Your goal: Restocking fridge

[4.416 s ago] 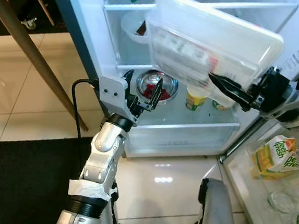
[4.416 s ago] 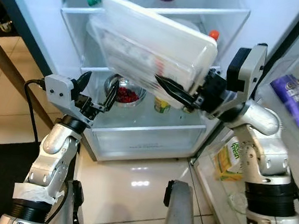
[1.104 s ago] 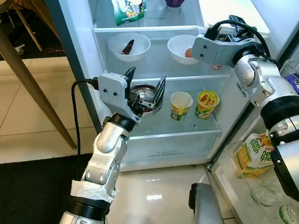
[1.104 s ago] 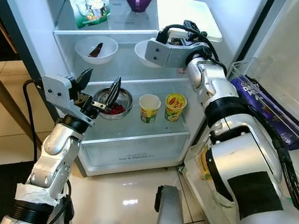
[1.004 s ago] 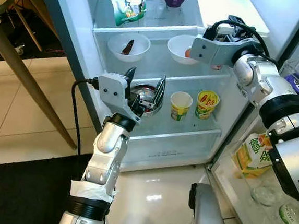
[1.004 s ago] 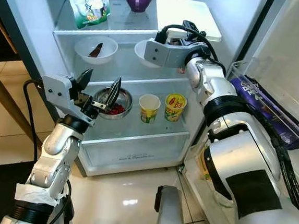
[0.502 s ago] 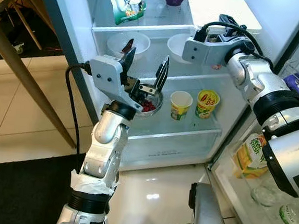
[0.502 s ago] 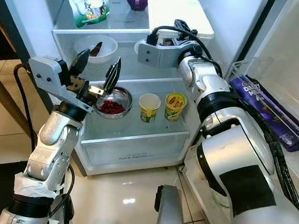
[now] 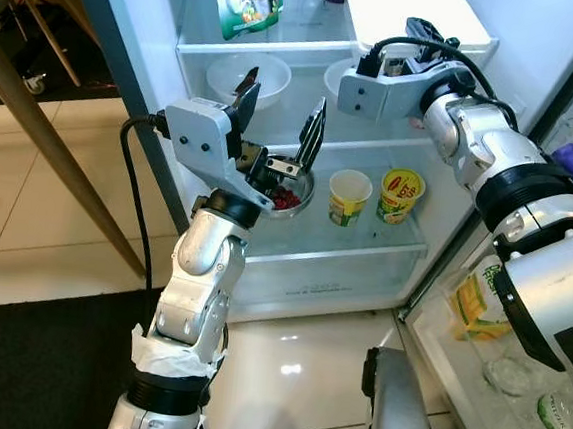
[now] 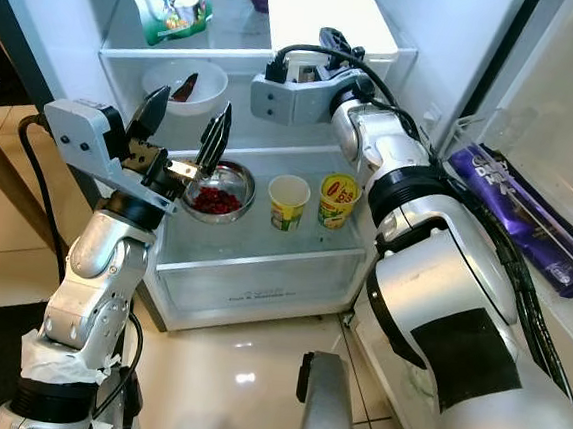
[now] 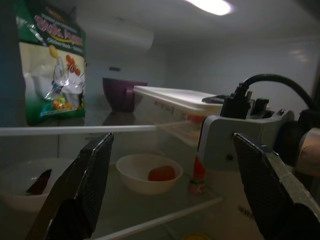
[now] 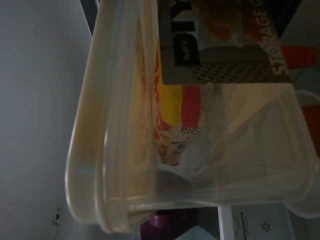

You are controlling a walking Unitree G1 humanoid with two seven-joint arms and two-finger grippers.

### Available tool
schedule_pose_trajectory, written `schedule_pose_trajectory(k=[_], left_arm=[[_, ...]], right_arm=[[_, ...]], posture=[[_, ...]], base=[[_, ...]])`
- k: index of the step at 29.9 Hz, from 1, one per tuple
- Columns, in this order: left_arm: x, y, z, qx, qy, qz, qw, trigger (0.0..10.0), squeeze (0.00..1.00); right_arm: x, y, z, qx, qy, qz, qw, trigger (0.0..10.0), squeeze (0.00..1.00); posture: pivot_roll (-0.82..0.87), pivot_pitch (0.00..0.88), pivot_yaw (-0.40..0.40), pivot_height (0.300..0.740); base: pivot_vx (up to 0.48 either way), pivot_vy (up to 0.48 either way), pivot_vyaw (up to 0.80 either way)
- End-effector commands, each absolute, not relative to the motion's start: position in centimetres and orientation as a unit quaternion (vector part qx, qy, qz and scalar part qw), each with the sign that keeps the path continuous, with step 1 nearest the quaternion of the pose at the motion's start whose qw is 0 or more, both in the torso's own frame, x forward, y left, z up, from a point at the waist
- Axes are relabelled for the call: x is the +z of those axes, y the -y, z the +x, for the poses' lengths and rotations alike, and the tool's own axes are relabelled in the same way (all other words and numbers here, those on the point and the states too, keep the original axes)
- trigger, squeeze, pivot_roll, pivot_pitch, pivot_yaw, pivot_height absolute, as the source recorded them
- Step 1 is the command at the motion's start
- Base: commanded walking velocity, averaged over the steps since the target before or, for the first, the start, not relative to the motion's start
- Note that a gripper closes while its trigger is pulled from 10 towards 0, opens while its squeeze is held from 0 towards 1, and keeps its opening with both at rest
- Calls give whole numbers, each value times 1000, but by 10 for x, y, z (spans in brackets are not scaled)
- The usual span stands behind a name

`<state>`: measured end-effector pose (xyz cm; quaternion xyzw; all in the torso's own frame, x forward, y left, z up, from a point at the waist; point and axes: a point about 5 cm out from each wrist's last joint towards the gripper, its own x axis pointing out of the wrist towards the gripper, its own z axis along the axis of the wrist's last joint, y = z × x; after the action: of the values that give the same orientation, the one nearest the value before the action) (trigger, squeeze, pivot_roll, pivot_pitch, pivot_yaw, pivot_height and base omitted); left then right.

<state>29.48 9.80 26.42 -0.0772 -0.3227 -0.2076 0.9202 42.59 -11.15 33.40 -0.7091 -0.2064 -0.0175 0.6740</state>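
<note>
The clear lidded plastic storage box (image 10: 329,15) lies on the fridge's top glass shelf (image 9: 271,48) at its right end. The right hand (image 10: 314,66) is at its front edge; whether its fingers are apart cannot be told. The left hand (image 9: 277,123) hovers, fingers spread, before the steel bowl of red fruit (image 10: 216,192).

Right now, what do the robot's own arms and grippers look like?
Both arms are silver, jointed metal with black bands at the joints. The left arm carries a grey wrist box, a looping black cable and white tape near its base; the left gripper has two long black fingers. The right arm has a grey wrist box, black cables and a black panel.
</note>
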Motion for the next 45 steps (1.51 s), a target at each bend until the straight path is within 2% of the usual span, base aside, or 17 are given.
schedule_pose_trajectory(k=[1, 3, 4, 5, 6, 7, 13, 14, 15, 16, 18, 20, 32, 45], left_arm=[[265, -98, 290, -207, 324, -74, 920, 10000, 0], [265, -99, 289, -207, 324, -74, 920, 10000, 0], [265, -101, 287, -202, 321, -72, 922, 10000, 0], [265, -102, 286, -200, 320, -71, 923, 10000, 0], [265, -103, 286, -199, 319, -71, 924, 10000, 0], [265, -103, 285, -199, 318, -71, 924, 10000, 0], [265, -103, 283, -197, 316, -71, 925, 10000, 0], [266, -103, 283, -197, 315, -71, 926, 10000, 0], [266, -103, 283, -196, 315, -71, 926, 10000, 0], [266, -103, 283, -196, 316, -71, 926, 10000, 0], [266, -102, 283, -196, 315, -71, 926, 10000, 0], [267, -103, 283, -195, 314, -71, 926, 10000, 0], [267, -101, 287, -201, 314, -73, 925, 10000, 0], [266, -98, 288, -207, 316, -77, 923, 10000, 0]], right_arm=[[341, 109, 425, -25, 211, -713, 668, 10000, 0], [341, 110, 425, -26, 211, -714, 667, 10000, 0], [347, 112, 425, -37, 211, -715, 666, 10000, 616], [349, 113, 425, -42, 212, -715, 665, 10000, 773], [350, 113, 425, -44, 213, -715, 664, 10000, 773], [351, 113, 425, -46, 213, -715, 665, 10000, 878], [353, 115, 425, -62, 216, -712, 666, 10000, 847], [353, 115, 425, -66, 216, -708, 669, 10000, 761], [353, 116, 425, -68, 216, -706, 671, 10000, 761], [353, 116, 425, -68, 217, -704, 673, 10000, 631], [353, 116, 425, -68, 216, -703, 674, 10000, 631], [353, 116, 425, -62, 217, -696, 681, 10000, 16], [375, 126, 419, -71, 267, -651, 707, 10000, 0], [364, 125, 416, 8, 289, -638, 714, 10000, 0]], posture=[[-2, 246, -8, 471], [-2, 246, -8, 471], [10, 273, -16, 471], [11, 274, -17, 471], [11, 274, -17, 471], [14, 279, -17, 471], [17, 283, -18, 471], [18, 282, -19, 471], [18, 282, -19, 471], [20, 281, -19, 471], [22, 279, -19, 471], [17, 273, -13, 471], [-13, 238, -2, 471], [-28, 219, 3, 471]], base=[[0, 0, 0], [0, 0, 0], [0, 0, 0], [0, 0, 0], [0, 0, 0], [0, 0, 0], [0, 0, 0], [0, 0, 0], [0, 0, 0], [0, 0, 0], [0, 0, 0], [0, 0, 0], [0, 0, 0], [0, 0, 0]])
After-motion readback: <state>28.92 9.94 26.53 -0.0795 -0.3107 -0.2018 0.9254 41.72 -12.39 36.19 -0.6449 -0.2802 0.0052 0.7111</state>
